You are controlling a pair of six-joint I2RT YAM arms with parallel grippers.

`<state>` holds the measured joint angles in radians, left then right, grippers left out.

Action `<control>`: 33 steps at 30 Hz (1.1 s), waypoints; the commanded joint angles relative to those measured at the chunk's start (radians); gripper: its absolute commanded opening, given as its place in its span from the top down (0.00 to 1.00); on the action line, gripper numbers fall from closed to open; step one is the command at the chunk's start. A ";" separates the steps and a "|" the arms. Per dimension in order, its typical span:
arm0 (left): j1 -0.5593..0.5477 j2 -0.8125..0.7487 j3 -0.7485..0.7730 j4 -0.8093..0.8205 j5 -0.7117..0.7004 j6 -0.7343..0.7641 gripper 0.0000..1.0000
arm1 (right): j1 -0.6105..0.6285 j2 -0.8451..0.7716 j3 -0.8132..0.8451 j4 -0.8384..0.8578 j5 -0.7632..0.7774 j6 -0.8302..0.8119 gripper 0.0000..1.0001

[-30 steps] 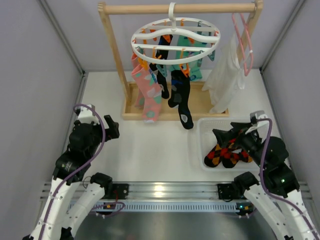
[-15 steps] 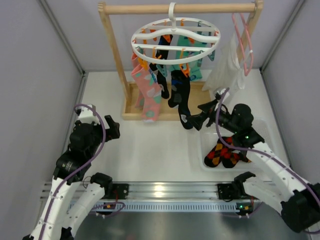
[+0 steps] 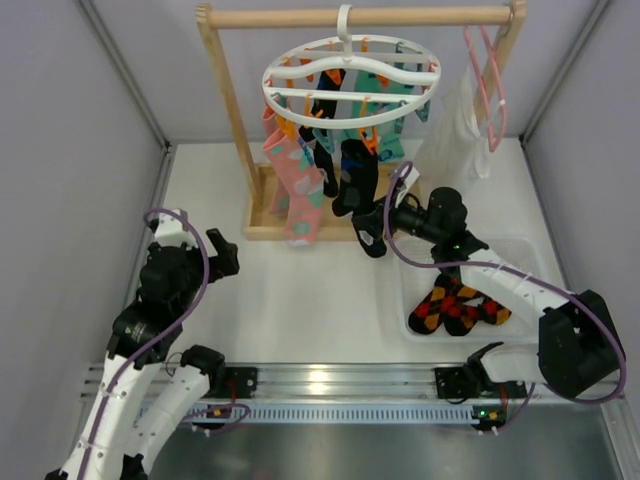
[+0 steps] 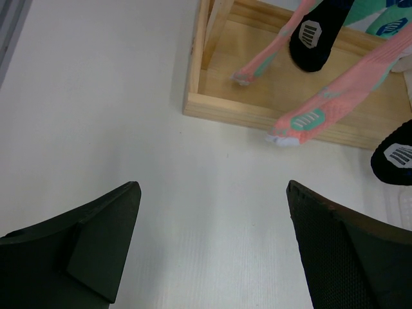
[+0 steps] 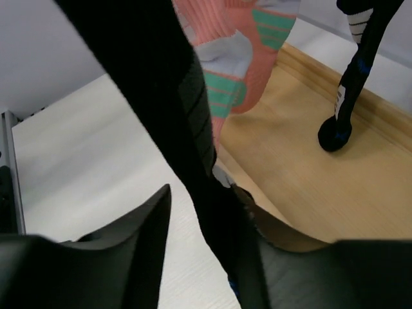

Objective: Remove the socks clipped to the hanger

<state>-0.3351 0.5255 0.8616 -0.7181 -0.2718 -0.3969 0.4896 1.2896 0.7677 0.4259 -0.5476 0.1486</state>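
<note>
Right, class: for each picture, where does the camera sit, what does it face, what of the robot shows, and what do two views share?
Top: high behind the robot, looking down on table, wooden rack and hanger; both arms show.
Left wrist: low over the table, facing the rack's base; the open left gripper shows.
Right wrist: close on a black sock hanging inside the right gripper.
Shared: both wrist views show pink socks and that base.
</note>
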 commanded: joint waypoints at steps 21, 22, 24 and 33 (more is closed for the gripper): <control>-0.169 0.438 0.632 0.040 0.026 -0.027 0.02 | 0.309 -0.093 -0.120 0.137 0.518 0.069 1.00; -0.227 0.456 0.652 0.039 -0.054 -0.016 0.01 | 0.317 -0.078 -0.105 0.119 0.529 0.071 1.00; -0.412 0.523 0.701 0.025 -0.352 0.021 0.01 | 0.345 -0.062 -0.090 0.108 0.578 0.072 1.00; -0.975 0.757 0.902 0.028 -0.948 0.135 0.01 | 0.417 0.005 -0.067 0.140 0.650 0.094 1.00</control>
<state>-1.2858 1.2861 1.6943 -0.7074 -0.9825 -0.3073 0.8875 1.2781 0.6632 0.5320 0.0650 0.2214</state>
